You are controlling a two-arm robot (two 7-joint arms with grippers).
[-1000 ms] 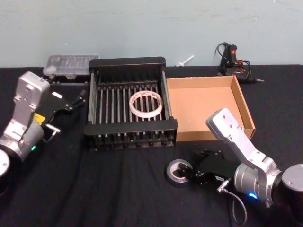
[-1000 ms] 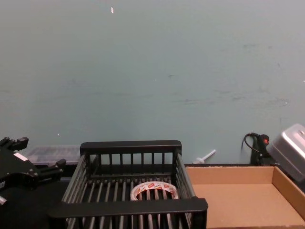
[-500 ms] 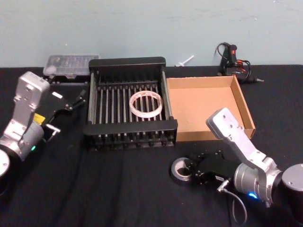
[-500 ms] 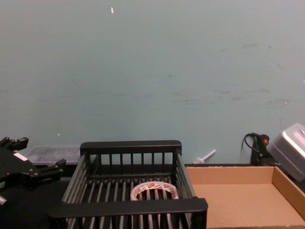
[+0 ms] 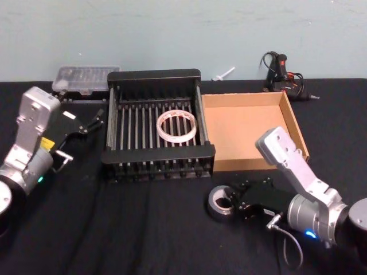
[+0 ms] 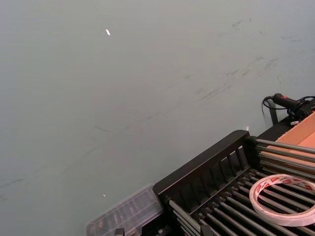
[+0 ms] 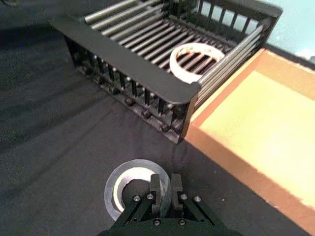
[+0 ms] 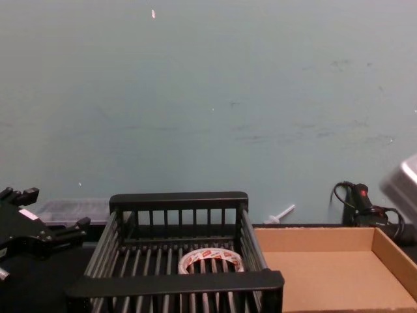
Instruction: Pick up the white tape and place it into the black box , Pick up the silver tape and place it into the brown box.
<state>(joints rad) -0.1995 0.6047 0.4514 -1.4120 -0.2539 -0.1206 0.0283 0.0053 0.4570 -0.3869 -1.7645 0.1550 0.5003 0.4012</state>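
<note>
Silver tape (image 5: 221, 202) now tilted off the cloth, hole facing up-left, rim pinched by right hand (image 5: 235, 204).

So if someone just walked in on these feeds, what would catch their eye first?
Probably the right gripper, low over the black cloth in front of the brown box, its fingers closed on the rim of the silver tape. Next, the white tape lying flat on the bars inside the black box at the table's middle. The left gripper waits open beside that crate's left wall.
</note>
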